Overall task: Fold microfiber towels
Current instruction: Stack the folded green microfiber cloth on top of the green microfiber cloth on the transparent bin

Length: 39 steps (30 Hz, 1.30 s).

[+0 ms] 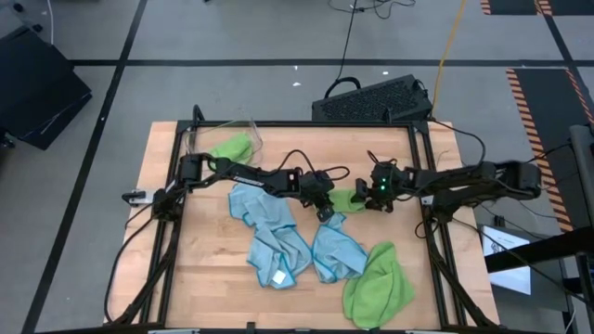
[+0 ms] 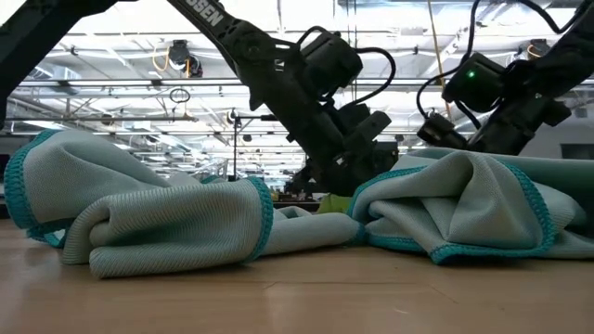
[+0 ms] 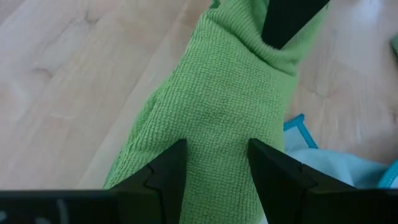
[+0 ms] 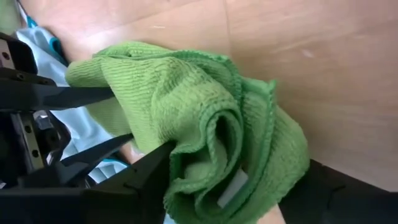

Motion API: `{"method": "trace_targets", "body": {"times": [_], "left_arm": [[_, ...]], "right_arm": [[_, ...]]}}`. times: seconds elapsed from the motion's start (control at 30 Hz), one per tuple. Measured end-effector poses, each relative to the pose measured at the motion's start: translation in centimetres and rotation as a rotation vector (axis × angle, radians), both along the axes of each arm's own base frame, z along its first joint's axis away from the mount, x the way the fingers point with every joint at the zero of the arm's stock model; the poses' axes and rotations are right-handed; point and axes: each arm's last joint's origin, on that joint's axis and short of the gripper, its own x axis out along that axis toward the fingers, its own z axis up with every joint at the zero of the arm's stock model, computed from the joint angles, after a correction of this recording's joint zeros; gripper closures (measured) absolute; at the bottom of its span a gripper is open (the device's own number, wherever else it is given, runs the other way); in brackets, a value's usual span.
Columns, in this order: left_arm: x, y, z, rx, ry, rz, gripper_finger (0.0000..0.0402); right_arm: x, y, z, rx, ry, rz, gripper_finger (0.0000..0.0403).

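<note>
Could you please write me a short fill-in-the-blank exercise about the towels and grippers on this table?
1. Both grippers meet at a small towel coloured ____.
2. The left gripper has its fingers around that towel, which lies on a table made of ____.
3. The clear plastic bin holds a ____ towel.
4. The right gripper reaches in from the table's ____ side.

Missing words: green; wood; green; right

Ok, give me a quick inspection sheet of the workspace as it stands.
Surface: wooden table, black frame.
Job's things: small green towel at centre between both grippers; two blue towels crumpled in front; big green towel near the front right; another green one in the bin.
Clutter: clear bin, back left.
Grippers: left gripper and right gripper both part open around the small green towel.
Cables: black leads along both arms.
Surroundings: black case behind the table; grey floor.
</note>
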Motion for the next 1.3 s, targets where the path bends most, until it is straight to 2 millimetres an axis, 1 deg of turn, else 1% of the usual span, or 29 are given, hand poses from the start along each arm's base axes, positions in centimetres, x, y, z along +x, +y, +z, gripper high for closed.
{"method": "trace_targets", "body": {"times": [0.13, 0.23, 0.3, 0.33, 0.37, 0.4, 0.53, 0.6, 0.7, 0.83, 0.9, 0.97, 1.1, 1.17, 1.23, 1.3], "left_arm": [[0.0, 0.0, 0.0, 0.000, 0.000, 0.001, 0.0229], [0.0, 0.1, 0.0, -0.005, 0.001, 0.006, 0.0229], [-0.3, 0.3, 0.5, -0.022, 0.013, 0.025, 0.0229], [-0.5, 0.5, 1.1, -0.039, 0.011, 0.049, 0.0229], [-0.8, 0.8, 1.9, -0.062, 0.012, 0.081, 0.0229], [-1.2, 1.1, 2.8, -0.086, 0.008, 0.115, 0.0229], [-3.0, 2.2, 7.2, -0.149, -0.017, 0.205, 0.0229], [-4.2, 2.2, 9.8, -0.169, -0.049, 0.231, 0.0229], [-6.2, 2.0, 12.9, -0.231, -0.060, 0.301, 0.0229], [-8.6, 1.9, 15.4, -0.329, -0.037, 0.399, 0.0229], [-9.3, 1.7, 16.5, -0.384, -0.066, 0.434, 0.0229], [-9.7, 1.4, 17.2, -0.453, -0.076, 0.460, 0.0229], [-9.6, 1.0, 17.4, -0.592, -0.099, 0.536, 0.0220], [-9.1, 0.8, 17.9, -0.667, -0.180, 0.569, 0.0208], [-8.5, 0.8, 17.6, -0.744, -0.259, 0.580, 0.0192], [-7.8, 0.8, 16.9, -0.807, -0.334, 0.576, 0.0175]], "right_arm": [[0.4, -0.1, -0.3, -0.018, -0.015, 0.009, 0.0232], [0.5, -0.2, -0.4, -0.043, -0.023, 0.008, 0.0296], [0.5, -0.3, -0.2, -0.082, -0.027, 0.008, 0.0345], [0.4, -0.4, -0.2, -0.101, -0.032, 0.010, 0.0368], [0.5, -0.5, 0.0, -0.115, -0.045, 0.017, 0.0383], [0.5, -0.5, 0.2, -0.127, -0.061, 0.021, 0.0387], [0.8, -1.1, 1.6, -0.162, -0.183, -0.006, 0.0380], [1.0, -1.4, 2.7, -0.194, -0.274, -0.020, 0.0384], [1.2, -2.1, 4.6, -0.220, -0.375, -0.042, 0.0391], [1.2, -3.1, 7.4, -0.257, -0.487, -0.089, 0.0391], [1.3, -3.6, 9.1, -0.279, -0.541, -0.117, 0.0391], [1.3, -4.1, 10.6, -0.309, -0.590, -0.135, 0.0391], [1.4, -5.1, 14.2, -0.371, -0.693, -0.166, 0.0391], [1.3, -5.6, 15.9, -0.391, -0.742, -0.162, 0.0391], [1.3, -6.1, 17.5, -0.406, -0.786, -0.144, 0.0391], [1.2, -6.4, 19.0, -0.421, -0.828, -0.121, 0.0391]]}}
